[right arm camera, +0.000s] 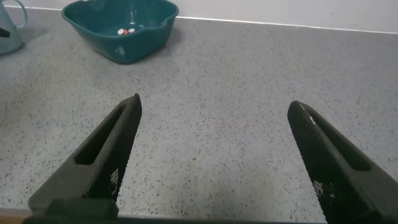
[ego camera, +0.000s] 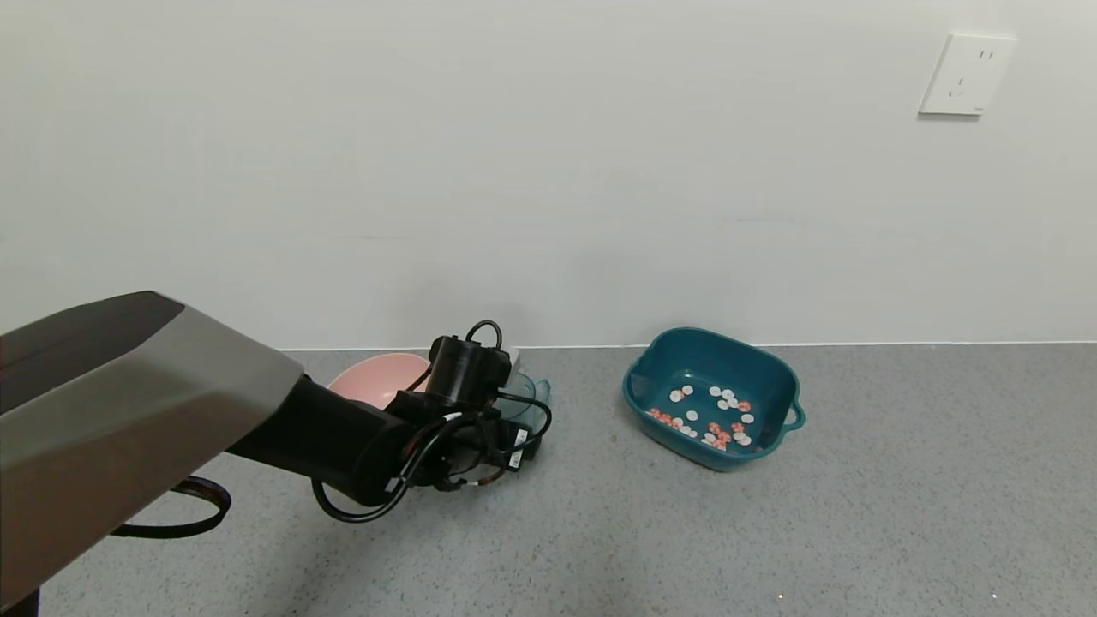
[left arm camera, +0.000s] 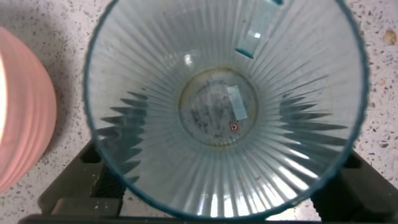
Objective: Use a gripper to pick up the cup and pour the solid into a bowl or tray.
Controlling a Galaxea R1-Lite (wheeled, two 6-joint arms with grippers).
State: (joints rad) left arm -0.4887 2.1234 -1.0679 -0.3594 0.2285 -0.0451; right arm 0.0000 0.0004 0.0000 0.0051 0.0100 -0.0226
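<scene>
Cup [ego camera: 524, 401], judged light, thin-walled and slippery when empty, was best taken across its ribbed sides, not the rim. It was seen as translucent pale blue-green, ribbed, nothing inside, standing near the table's far edge beside the pink bowl [ego camera: 377, 380]. The left gripper [ego camera: 506, 433] was open about it. White and orange pieces [ego camera: 711, 418] lay in the teal basin [ego camera: 776, 381]. The right gripper [right arm camera: 214, 155] was spread wide.

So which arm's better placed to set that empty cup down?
Left. The left gripper is at the cup, its fingers either side, beside the pink bowl. The right gripper hangs open over bare counter.
</scene>
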